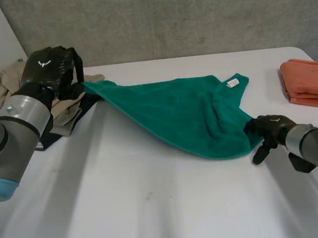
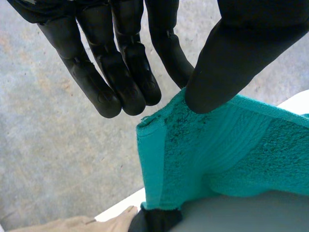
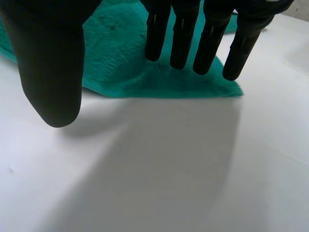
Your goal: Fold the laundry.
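Towel (image 1: 169,107) spans the table (image 1: 156,209) from its far-left corner, pinched and lifted by my left hand (image 1: 49,65), to its near-right corner at my right hand (image 1: 269,126), fingers straight, holding nothing. I'd grip that corner firmly first, then draw the cloth taut and flat.

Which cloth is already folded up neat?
The orange towel at the right edge of the table: it sits in a tidy folded stack. The green towel is stretched open, and the beige clothes lie crumpled.
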Motion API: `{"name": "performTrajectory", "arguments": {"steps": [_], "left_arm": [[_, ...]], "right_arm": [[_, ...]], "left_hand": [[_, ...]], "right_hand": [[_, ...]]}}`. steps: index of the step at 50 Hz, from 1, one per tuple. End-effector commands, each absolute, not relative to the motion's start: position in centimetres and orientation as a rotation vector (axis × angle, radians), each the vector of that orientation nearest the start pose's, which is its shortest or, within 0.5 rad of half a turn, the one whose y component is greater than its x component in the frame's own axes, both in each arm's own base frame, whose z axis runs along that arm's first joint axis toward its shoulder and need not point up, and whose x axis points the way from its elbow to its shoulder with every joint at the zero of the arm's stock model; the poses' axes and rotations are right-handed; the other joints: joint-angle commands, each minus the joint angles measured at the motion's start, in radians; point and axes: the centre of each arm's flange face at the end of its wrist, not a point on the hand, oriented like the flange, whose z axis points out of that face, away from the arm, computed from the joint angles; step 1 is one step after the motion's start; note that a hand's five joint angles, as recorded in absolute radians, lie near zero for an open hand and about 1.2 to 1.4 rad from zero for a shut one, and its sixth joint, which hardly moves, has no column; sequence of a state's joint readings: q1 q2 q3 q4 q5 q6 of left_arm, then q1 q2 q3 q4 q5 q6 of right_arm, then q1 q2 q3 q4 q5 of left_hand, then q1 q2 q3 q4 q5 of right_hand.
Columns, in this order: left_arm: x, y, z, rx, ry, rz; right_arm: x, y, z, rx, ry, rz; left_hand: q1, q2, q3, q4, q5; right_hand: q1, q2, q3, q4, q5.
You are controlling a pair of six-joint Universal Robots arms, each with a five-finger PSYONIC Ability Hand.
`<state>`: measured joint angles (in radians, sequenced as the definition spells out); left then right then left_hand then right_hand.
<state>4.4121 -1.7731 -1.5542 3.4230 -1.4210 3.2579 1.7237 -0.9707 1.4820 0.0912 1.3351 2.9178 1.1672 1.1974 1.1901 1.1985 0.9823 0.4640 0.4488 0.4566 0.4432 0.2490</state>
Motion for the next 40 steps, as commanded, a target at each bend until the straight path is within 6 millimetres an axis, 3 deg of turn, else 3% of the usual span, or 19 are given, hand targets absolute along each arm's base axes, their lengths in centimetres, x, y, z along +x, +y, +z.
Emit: {"name": "performTrajectory", "arguments": {"steps": [1,15,21,23,26,30,33,36,38,40], "left_arm": [[-24.9,-29.7,28.4,0.665,2.175,-2.508],[-24.8,-29.8,28.6,0.656,2.167,-2.512],[-24.5,-29.8,28.9,0.636,2.166,-2.511],[-24.4,-29.7,29.2,0.622,2.168,-2.513],[-24.2,-29.5,29.5,0.608,2.179,-2.515],[-23.5,-28.9,29.9,0.585,2.211,-2.492],[-22.7,-28.0,29.7,0.585,2.266,-2.423],[-21.7,-26.9,29.3,0.624,2.333,-2.321],[-20.8,-25.6,28.3,0.718,2.414,-2.173],[-20.3,-24.8,27.2,0.797,2.468,-2.052]], "right_arm": [[21.7,-31.7,12.7,-0.630,2.483,-1.488],[22.7,-32.6,12.1,-0.653,2.439,-1.540],[23.2,-33.6,12.2,-0.681,2.398,-1.604],[23.4,-33.8,12.2,-0.692,2.393,-1.610],[23.4,-34.0,12.6,-0.693,2.389,-1.623],[22.8,-34.0,13.8,-0.688,2.389,-1.624],[21.6,-33.7,15.9,-0.762,2.414,-1.649],[20.1,-32.3,18.2,-0.983,2.480,-1.638],[18.8,-29.8,20.0,-1.244,2.541,-1.525],[18.4,-28.5,21.2,-1.352,2.548,-1.480]], "left_hand": [[0.229,0.199,0.206,0.198,0.239],[0.229,0.199,0.206,0.198,0.239],[0.229,0.199,0.206,0.198,0.239],[0.229,0.199,0.206,0.198,0.239],[0.229,0.199,0.206,0.198,0.239],[0.229,0.199,0.206,0.198,0.239],[0.229,0.199,0.206,0.198,0.239],[0.229,0.199,0.206,0.198,0.239],[0.229,0.199,0.206,0.198,0.239],[0.229,0.199,0.206,0.198,0.239]], "right_hand": [[0.016,0.031,0.023,0.037,0.056],[0.162,0.178,0.170,0.183,0.203],[0.514,0.529,0.522,0.535,0.555],[0.930,0.945,0.937,0.951,0.970],[0.932,0.947,0.940,0.953,0.973],[0.932,0.947,0.940,0.953,0.973],[0.932,0.947,0.940,0.953,0.973],[0.932,0.947,0.940,0.953,0.973],[0.932,0.947,0.940,0.953,0.973],[0.932,0.947,0.940,0.953,0.973]]}}
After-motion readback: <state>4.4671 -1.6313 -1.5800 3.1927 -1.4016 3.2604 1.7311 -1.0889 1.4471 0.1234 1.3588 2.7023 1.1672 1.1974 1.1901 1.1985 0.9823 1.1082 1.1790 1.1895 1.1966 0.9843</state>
